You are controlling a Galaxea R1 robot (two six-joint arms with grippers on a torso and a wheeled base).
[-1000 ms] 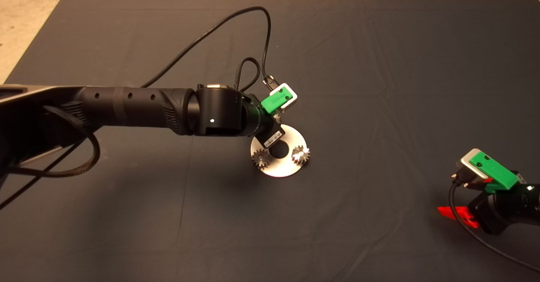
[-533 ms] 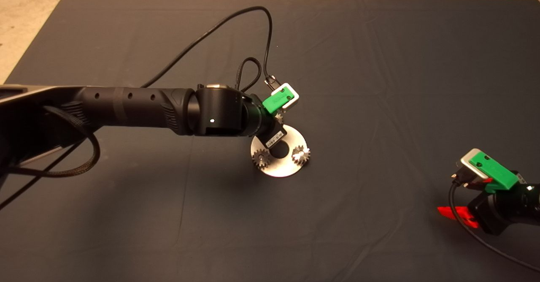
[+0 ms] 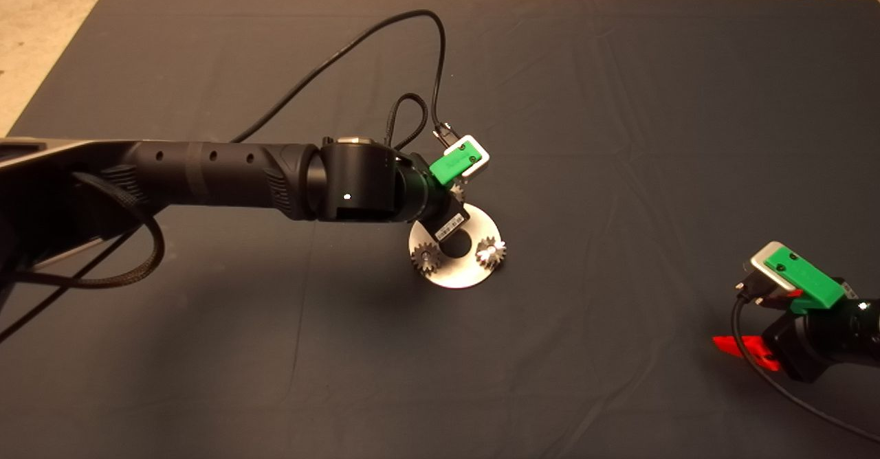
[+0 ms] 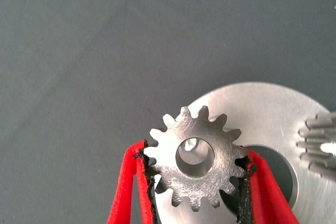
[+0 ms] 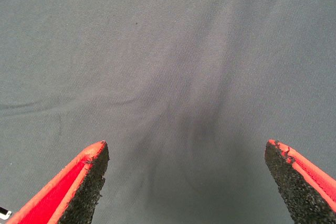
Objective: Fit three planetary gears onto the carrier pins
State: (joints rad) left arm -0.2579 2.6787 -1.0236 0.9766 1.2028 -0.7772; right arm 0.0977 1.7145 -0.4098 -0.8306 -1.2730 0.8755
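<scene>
Left gripper (image 4: 195, 182) pinched the third planetary gear (image 4: 195, 157) over the round plate (image 3: 474, 222); two gears already seated.

Near to far: the right gripper (image 5: 186, 182) waited at the mat's (image 3: 619, 102) lower right corner, fingers spread wide over bare cloth. At mid-mat, seated gears (image 3: 426, 258) and (image 3: 489, 251) sat on carrier pins. At the plate's far edge, the held gear's bore showed a pin (image 4: 191, 145) through it.
</scene>
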